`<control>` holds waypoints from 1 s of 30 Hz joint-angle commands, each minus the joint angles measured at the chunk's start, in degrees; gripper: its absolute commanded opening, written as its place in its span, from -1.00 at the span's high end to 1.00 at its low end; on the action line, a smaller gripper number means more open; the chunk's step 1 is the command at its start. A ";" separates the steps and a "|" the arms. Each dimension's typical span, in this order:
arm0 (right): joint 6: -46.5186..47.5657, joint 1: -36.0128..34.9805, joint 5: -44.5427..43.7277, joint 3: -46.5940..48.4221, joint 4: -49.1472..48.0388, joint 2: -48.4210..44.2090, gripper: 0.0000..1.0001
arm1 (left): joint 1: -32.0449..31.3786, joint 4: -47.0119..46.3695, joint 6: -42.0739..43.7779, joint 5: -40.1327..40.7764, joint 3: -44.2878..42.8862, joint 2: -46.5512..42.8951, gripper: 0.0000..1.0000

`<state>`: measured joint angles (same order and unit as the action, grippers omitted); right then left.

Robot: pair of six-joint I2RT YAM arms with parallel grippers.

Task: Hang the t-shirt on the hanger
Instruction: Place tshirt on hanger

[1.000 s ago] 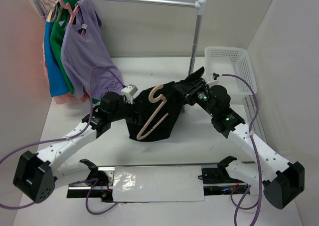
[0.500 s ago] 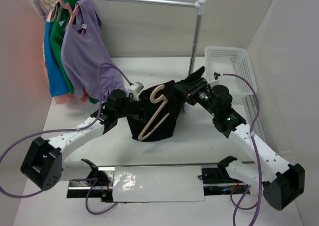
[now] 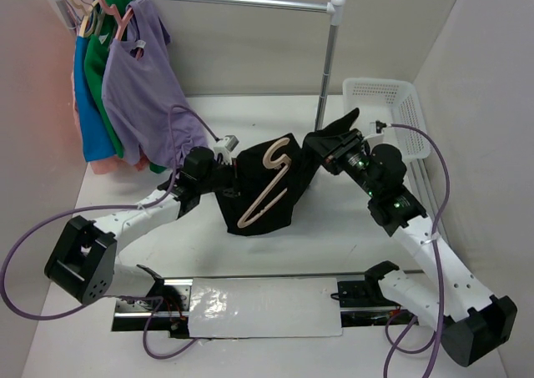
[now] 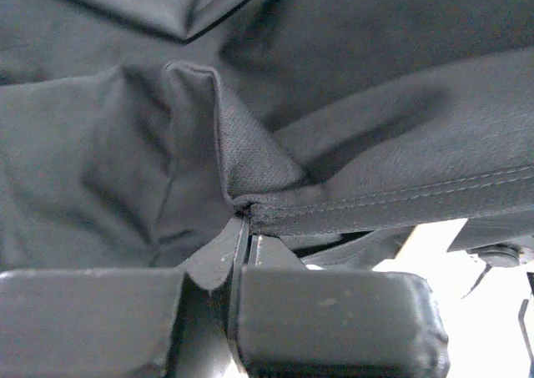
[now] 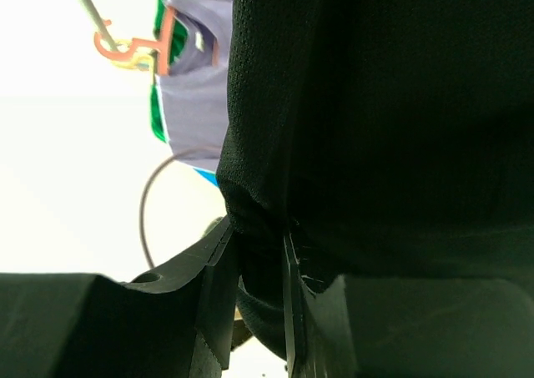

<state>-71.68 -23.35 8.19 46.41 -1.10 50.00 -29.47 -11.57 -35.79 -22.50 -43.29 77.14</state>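
Hanger point(image 3: 263, 196) on t-shirt point(image 3: 247, 173); basket point(image 3: 380, 94) right; rack point(image 3: 329, 69) behind.

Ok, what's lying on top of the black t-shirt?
The beige hanger lies on top of the t-shirt, its hook toward the far side. Anything beneath the t-shirt is covered and cannot be seen.

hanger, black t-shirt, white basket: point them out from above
hanger point(image 3: 260, 204): top external view, its lower arm.
t-shirt point(image 3: 250, 169): top external view, fabric left of the hook.
basket point(image 3: 375, 83): top external view, far rim.
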 commanded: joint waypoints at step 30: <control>1.10 5.00 -15.82 -0.53 -6.27 -5.44 1.00 | -4.45 39.06 6.08 6.85 -16.37 -13.08 1.00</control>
<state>-71.96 -15.84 -0.73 43.99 -1.61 45.04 -33.56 17.76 -32.60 -18.81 -52.93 61.82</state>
